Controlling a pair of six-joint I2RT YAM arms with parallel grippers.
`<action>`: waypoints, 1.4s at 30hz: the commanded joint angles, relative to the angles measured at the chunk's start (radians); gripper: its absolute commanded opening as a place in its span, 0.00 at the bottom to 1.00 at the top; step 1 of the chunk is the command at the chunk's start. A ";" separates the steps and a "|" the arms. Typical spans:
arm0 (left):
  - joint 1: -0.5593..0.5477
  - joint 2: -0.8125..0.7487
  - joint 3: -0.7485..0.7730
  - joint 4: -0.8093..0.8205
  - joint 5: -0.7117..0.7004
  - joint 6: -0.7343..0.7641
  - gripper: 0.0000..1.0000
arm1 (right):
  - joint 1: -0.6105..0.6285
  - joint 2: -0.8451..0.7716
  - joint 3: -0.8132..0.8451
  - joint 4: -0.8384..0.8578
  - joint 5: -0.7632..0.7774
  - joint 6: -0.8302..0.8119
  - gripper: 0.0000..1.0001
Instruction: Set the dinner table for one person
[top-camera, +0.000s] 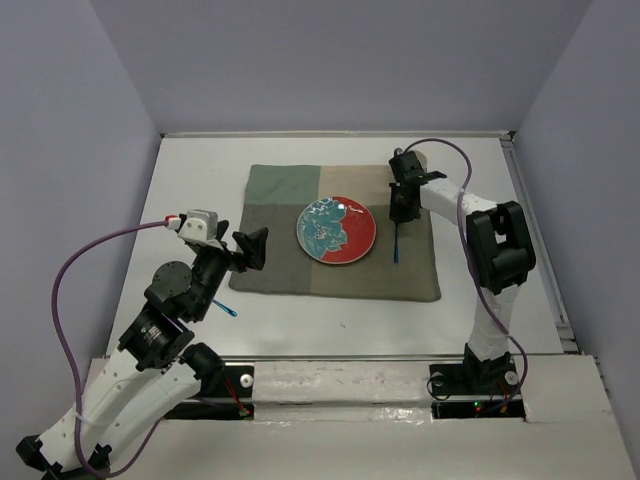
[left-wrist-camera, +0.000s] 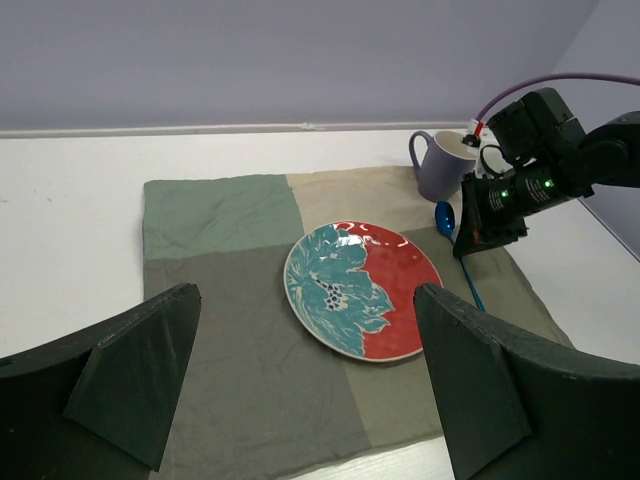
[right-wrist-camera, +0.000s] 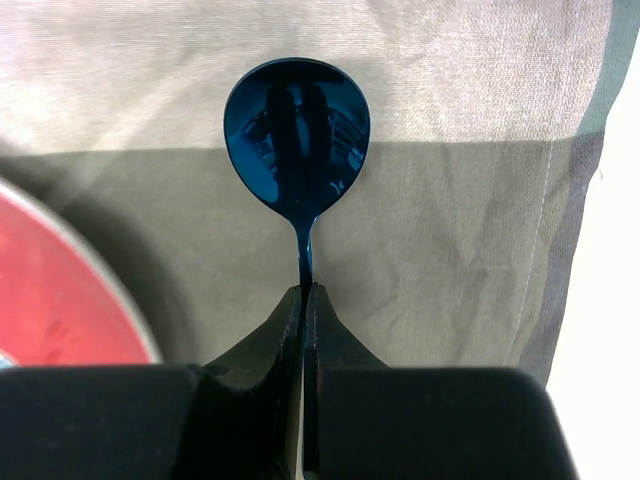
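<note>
The dinner table (top-camera: 200, 170) is a white top with a green-and-beige mat (top-camera: 290, 270) on it. A red and teal plate (top-camera: 336, 232) sits in the middle of the mat. My right gripper (right-wrist-camera: 307, 290) is shut on the neck of a blue spoon (right-wrist-camera: 297, 135), just right of the plate (right-wrist-camera: 60, 290). The spoon (top-camera: 398, 246) runs along the mat, bowl pointing to the far side; I cannot tell whether it touches the cloth. My left gripper (left-wrist-camera: 305, 390) stands wide open and empty over the mat's near left part, facing the plate (left-wrist-camera: 360, 290).
A lilac mug (left-wrist-camera: 440, 165) stands at the mat's far right corner, right behind the right gripper (left-wrist-camera: 495, 215). A second blue utensil (top-camera: 225, 308) lies on the white top near the mat's near left corner, partly under my left arm.
</note>
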 joint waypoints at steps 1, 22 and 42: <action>0.007 0.010 -0.008 0.052 -0.001 0.016 0.99 | -0.003 0.013 0.024 0.028 0.051 0.017 0.01; 0.049 0.027 -0.013 0.055 -0.075 0.011 0.99 | 0.163 -0.300 -0.095 0.095 -0.113 -0.009 0.51; 0.062 -0.050 0.308 -0.060 -0.590 0.005 0.99 | 0.757 0.112 0.211 0.637 -0.336 -0.156 0.51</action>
